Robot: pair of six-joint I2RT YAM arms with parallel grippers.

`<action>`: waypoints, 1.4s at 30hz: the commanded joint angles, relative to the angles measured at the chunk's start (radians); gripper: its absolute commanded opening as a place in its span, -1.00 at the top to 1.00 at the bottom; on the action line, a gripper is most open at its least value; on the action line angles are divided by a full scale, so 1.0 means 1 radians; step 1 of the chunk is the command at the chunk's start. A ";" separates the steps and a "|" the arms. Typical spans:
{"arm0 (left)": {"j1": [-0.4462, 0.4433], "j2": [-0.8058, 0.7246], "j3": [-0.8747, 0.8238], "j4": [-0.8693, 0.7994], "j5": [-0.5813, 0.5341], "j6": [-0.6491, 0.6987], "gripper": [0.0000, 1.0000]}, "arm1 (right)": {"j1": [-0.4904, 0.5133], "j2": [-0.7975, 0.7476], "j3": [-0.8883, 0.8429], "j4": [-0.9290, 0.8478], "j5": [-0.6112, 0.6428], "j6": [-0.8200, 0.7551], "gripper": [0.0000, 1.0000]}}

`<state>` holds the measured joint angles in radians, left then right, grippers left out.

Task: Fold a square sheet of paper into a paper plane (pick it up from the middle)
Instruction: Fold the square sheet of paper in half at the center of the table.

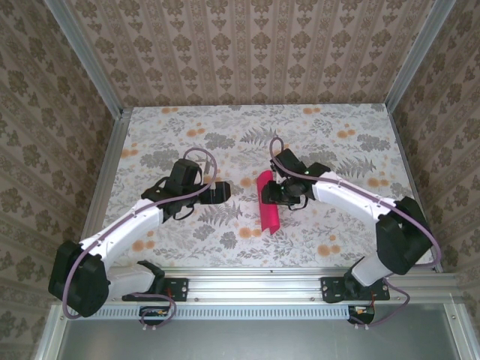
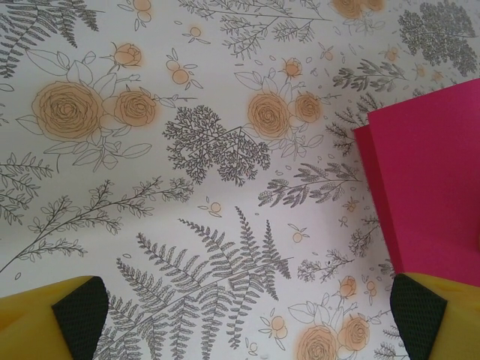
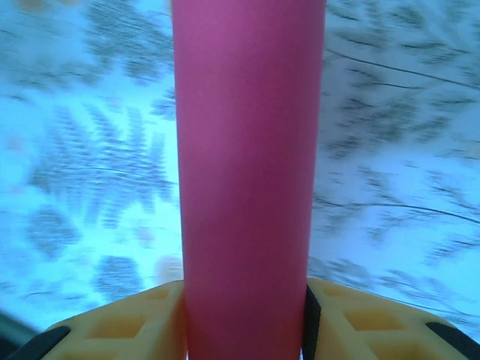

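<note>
Folding stage: early, by my reading. The sheet of paper [image 1: 268, 202] is doubled into a narrow magenta band, with no pointed nose and no wings to be seen.
Sheet, position: mid-desk, between the two hands, long axis running away from the arm bases. From above I can tell that it stands bowed, not flat.
Sheet, layers: the left wrist view shows two layers [image 2: 435, 180], one edge set slightly back from the other, so at least one fold is in.
Sheet, form at grip: the right wrist view shows a smooth upright band [image 3: 247, 165], rounded across like a soft roll. No sharp crease is visible there.
Right hand [image 1: 279, 191]: clamped on the sheet, one yellow finger [image 3: 150, 322] against each long side of the band, paper running out ahead between them.
Left hand [image 1: 222, 192]: released, spread wide, grasping nothing. It sits just beside the sheet, dark pads [image 2: 79, 307] raised over the print. The sheet's near corner lies by the other pad; contact unclear.
Desk [image 1: 337, 232]: floral cover of grey ferns and orange flowers. The magenta stands out well against it.
Done, as judged: sheet taken up and first doubling made.
Left, as judged: pressing the centre crease flat, nose folds, wing folds. That is most of the work.
Watch: thin paper pinched by the edges may buckle or slip.
</note>
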<state>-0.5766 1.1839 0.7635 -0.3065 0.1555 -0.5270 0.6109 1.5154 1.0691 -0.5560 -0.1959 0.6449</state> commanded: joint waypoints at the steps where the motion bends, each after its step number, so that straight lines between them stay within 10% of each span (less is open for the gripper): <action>1: -0.005 -0.008 0.038 -0.002 -0.017 -0.017 -1.00 | -0.008 -0.025 -0.078 0.235 -0.204 0.124 0.15; 27: -0.173 0.128 0.039 0.125 0.072 -0.089 -0.66 | -0.155 0.085 -0.337 0.397 -0.241 0.111 -0.11; 42: -0.181 0.206 0.035 0.150 0.056 -0.181 -0.05 | -0.142 0.123 -0.315 0.339 -0.252 0.035 -0.32</action>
<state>-0.7521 1.3689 0.7761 -0.1699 0.2100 -0.6765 0.4595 1.6058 0.7509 -0.1562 -0.4461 0.7101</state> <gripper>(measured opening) 0.531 0.652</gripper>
